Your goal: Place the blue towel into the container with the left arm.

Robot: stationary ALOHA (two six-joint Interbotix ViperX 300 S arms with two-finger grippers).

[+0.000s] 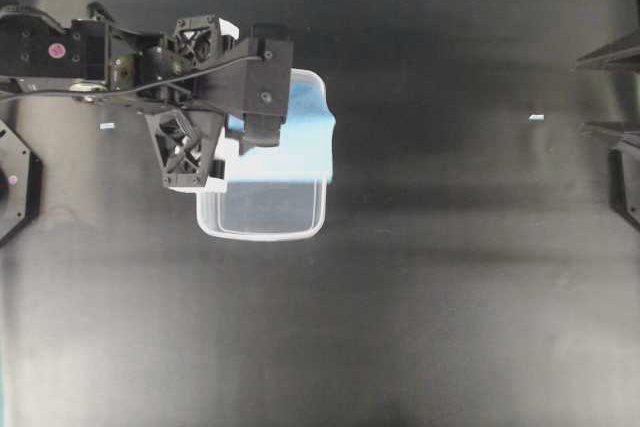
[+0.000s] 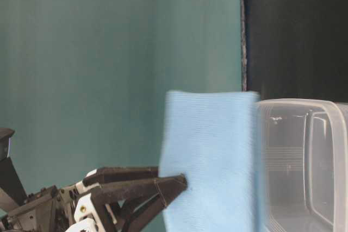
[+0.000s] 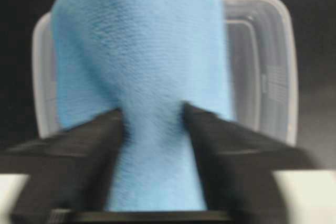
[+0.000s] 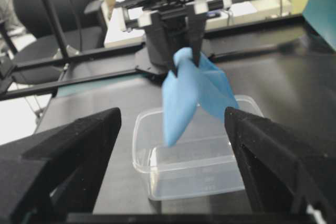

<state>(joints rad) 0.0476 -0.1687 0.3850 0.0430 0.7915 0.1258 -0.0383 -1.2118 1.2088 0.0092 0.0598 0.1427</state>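
We have the left gripper [image 4: 185, 62] pinching the blue towel [image 4: 191, 93], dangling above the container [image 4: 197, 174] at frame centre, mid-transport; next we judge lowering and releasing, right gripper [image 4: 173, 182] spread idle.

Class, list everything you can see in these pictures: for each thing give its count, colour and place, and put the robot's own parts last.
blue towel: one, light blue, hanging from the left gripper above the container.
container: one, clear plastic, on the table under the towel, nothing seen inside.
table: one, black, under everything.
white scraps: two, small, on the table, one at each side.
left gripper: one, black with white pads, shut on the towel, over the container.
right gripper: one, black, fingers apart, holding nothing, back at the table's right edge in the overhead view.
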